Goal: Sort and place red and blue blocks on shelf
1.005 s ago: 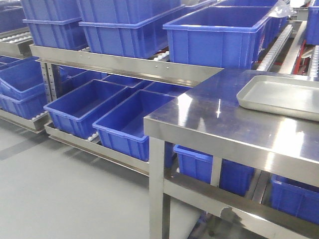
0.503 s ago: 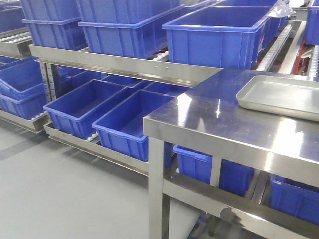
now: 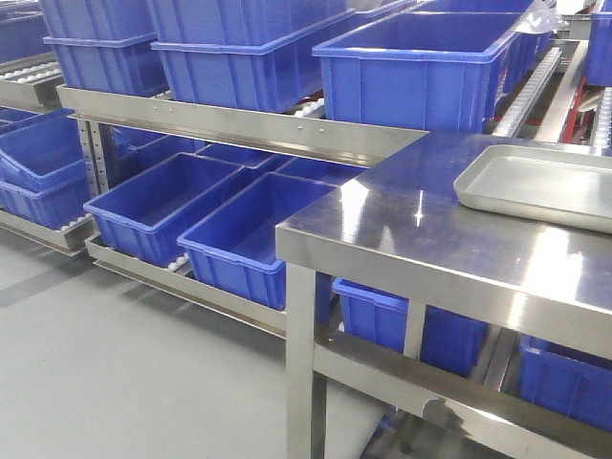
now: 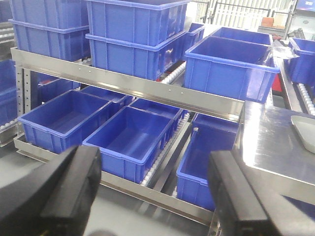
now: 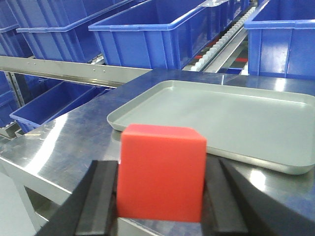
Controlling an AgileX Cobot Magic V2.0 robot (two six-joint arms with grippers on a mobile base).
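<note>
Left gripper: two matte black fingers, blocky with rounded edges. Right gripper: same black plastic fingers, flat inner pads, angled outer ribs.

No legible text, labels, brand marks, numbers or signs appear in any of the three views. The blue bins on the shelving carry plain moulded walls with no printing or stickers. The steel shelf rail shows only fastener heads, with no markings. The desk and the grey tray are unmarked. The red block presents blank faces toward the right wrist camera. In the left wrist view, small objects at the upper right background are possibly labelled, but they are too small and blurred to read.
</note>
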